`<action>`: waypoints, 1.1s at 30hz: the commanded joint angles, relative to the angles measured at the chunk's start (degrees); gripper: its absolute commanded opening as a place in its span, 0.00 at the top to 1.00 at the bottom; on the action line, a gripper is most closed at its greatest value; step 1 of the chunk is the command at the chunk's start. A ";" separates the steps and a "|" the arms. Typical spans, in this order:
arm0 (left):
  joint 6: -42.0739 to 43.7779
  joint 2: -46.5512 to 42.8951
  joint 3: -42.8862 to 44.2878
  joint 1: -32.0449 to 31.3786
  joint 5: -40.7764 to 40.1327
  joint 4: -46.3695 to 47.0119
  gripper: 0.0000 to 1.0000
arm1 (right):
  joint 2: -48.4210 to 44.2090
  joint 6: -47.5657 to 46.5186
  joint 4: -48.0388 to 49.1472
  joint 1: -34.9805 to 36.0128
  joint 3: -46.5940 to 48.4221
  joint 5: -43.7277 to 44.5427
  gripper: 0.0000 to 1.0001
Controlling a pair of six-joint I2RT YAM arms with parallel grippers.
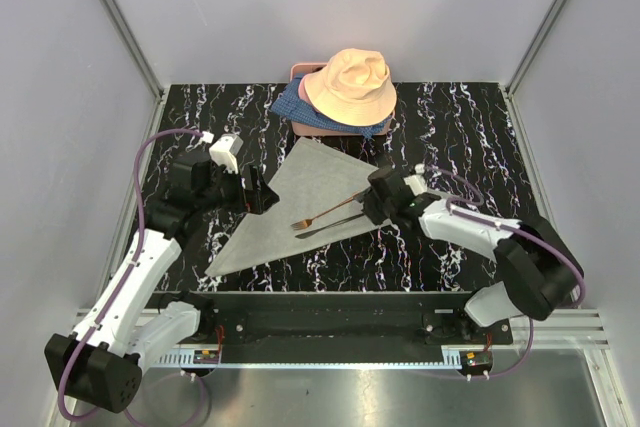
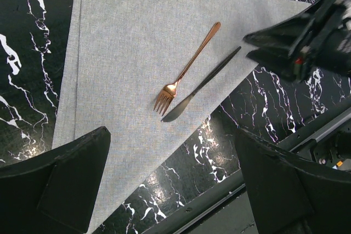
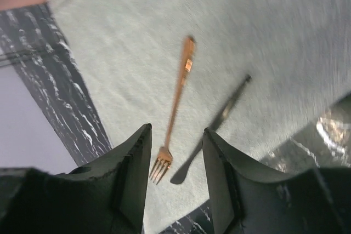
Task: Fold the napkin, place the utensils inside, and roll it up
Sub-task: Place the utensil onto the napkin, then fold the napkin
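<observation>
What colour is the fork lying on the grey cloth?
The fork is a shiny copper-rose, clearest in the left wrist view.

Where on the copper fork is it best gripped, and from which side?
Mid-handle of the fork, from straight above, closing across its width. It lies flat on the napkin, and the knife crowds its tines but spreads away toward the handle end.

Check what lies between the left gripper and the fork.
Only bare napkin separates the left gripper and the fork, in the top view; the knife lies beyond.
</observation>
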 commanded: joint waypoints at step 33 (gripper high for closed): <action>8.10 -1.16 3.30 -0.18 -6.80 5.74 0.01 | -9.21 -51.96 -14.05 -50.47 -0.39 -22.32 0.54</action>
